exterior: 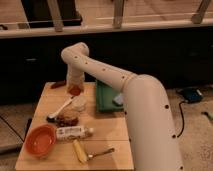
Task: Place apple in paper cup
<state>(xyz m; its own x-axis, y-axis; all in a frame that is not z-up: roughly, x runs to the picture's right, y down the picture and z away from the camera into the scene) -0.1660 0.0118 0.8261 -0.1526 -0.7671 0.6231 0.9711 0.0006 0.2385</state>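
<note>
My gripper (74,86) is at the far left part of the wooden table (112,132), pointing down. A small red apple (75,90) sits right at its tip and the gripper looks shut on it. The pale paper cup (79,103) stands just in front of and below the apple, a short gap apart. My white arm runs from the lower right up and over the table to the gripper.
A green tray (106,97) lies right of the cup. A white spoon (60,110), a dark snack bag (67,120), a white bottle (72,132), an orange bowl (40,140), a yellow item (80,151) and a fork (102,151) lie nearer. A red thing (57,85) is at the far edge.
</note>
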